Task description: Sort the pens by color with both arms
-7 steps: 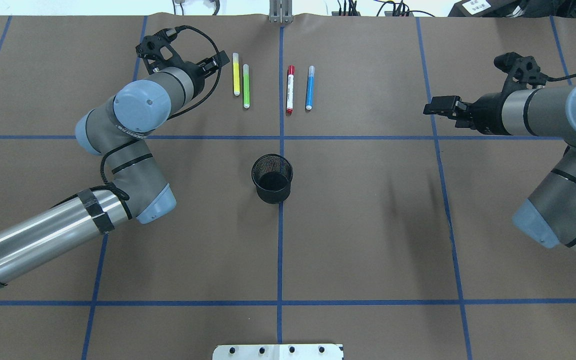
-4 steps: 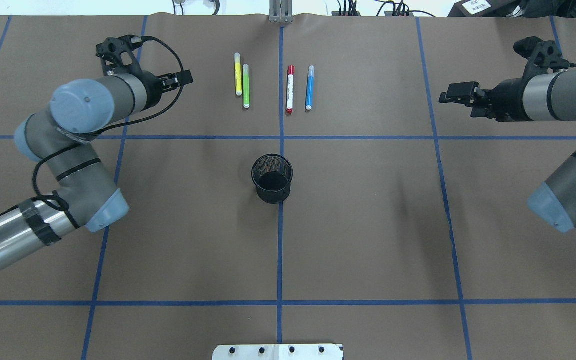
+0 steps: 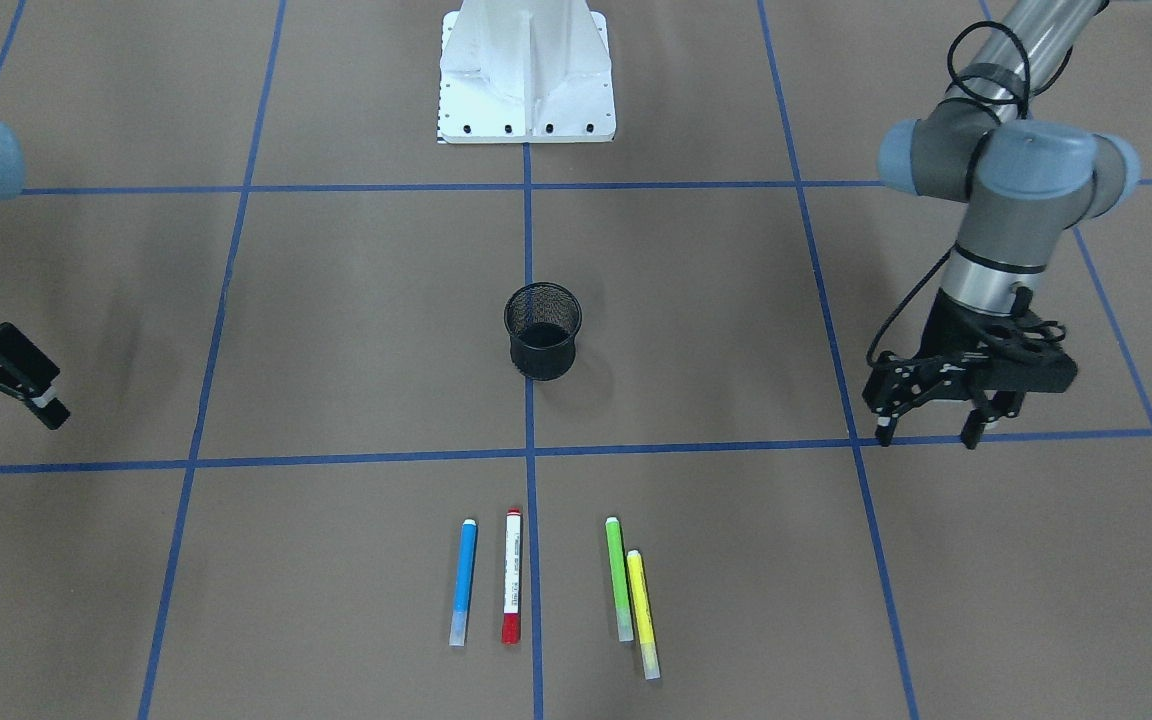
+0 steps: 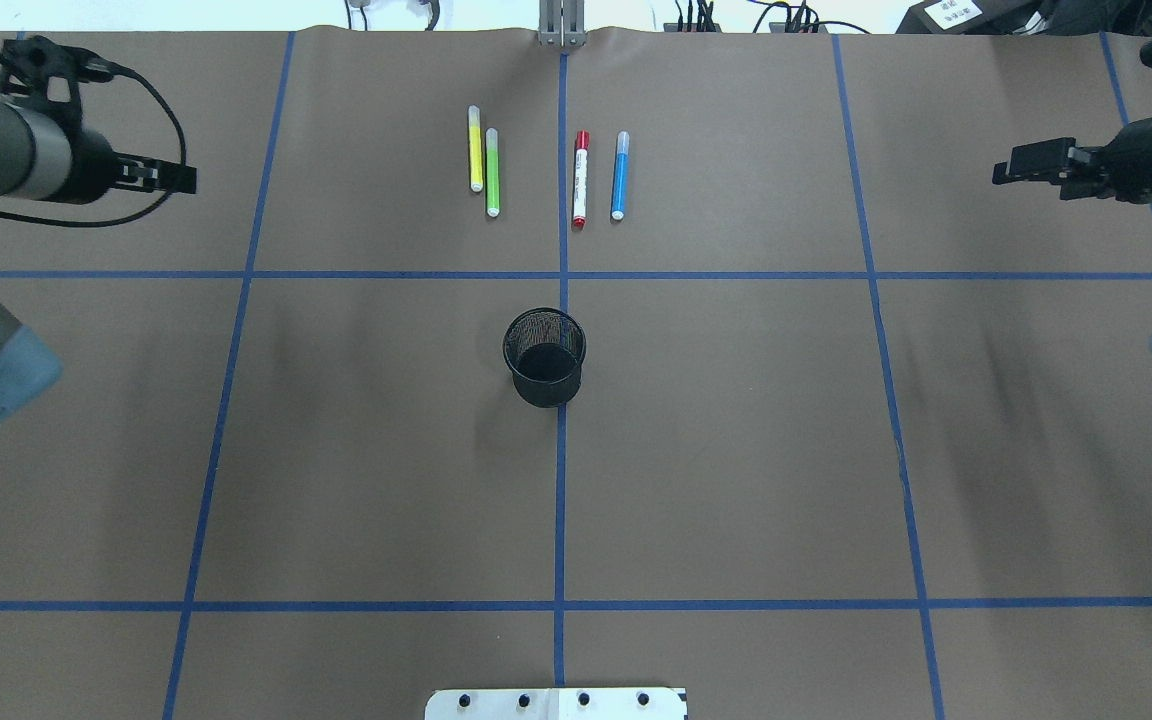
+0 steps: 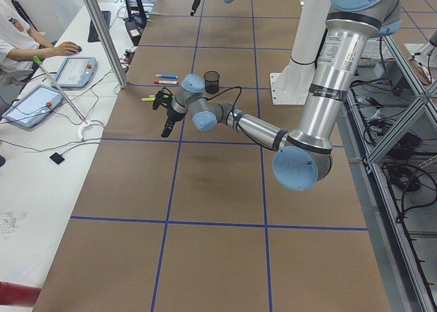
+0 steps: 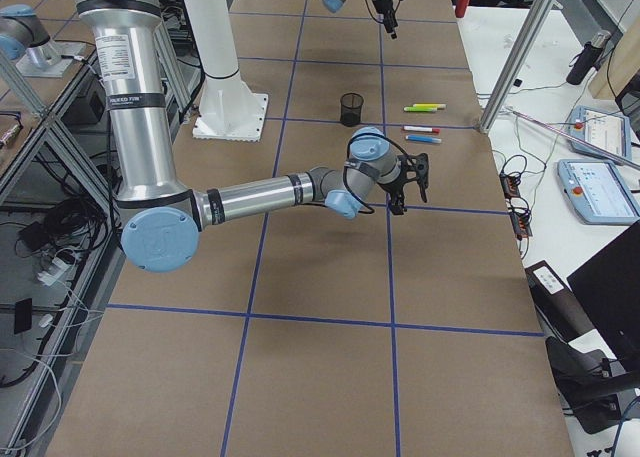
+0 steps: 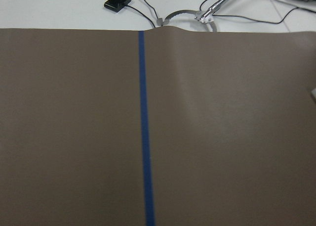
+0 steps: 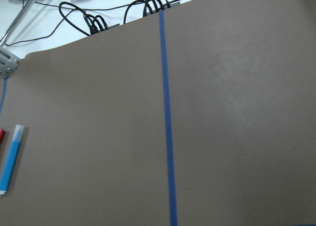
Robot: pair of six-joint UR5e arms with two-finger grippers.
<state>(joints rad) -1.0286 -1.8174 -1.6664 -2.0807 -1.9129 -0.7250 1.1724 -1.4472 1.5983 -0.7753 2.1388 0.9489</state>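
Observation:
Four pens lie in a row at the table's far side: yellow (image 4: 475, 148), green (image 4: 492, 172), the white one with red ends (image 4: 581, 178) and blue (image 4: 620, 175). Yellow and green lie close together, left of the centre line. The front-facing view shows them too: blue (image 3: 463, 580), red-ended (image 3: 512, 588), green (image 3: 618, 578), yellow (image 3: 642, 612). My left gripper (image 4: 176, 178) (image 3: 928, 435) hangs open and empty, far left of the pens. Far to their right, my right gripper (image 4: 1011, 170) (image 3: 16, 420) is also open and empty. The right wrist view catches the blue pen (image 8: 11, 158) at its left edge.
A black wire-mesh cup (image 4: 545, 357) stands upright at the table's centre on the blue tape line. The white pedestal base (image 3: 526, 75) sits at the robot's side. A person's hand and tablets (image 5: 68, 69) are on the white bench beyond the far edge.
Both arms have swung outward from the pens, the left gripper leftward and the right gripper rightward. The pens and the cup have not moved.

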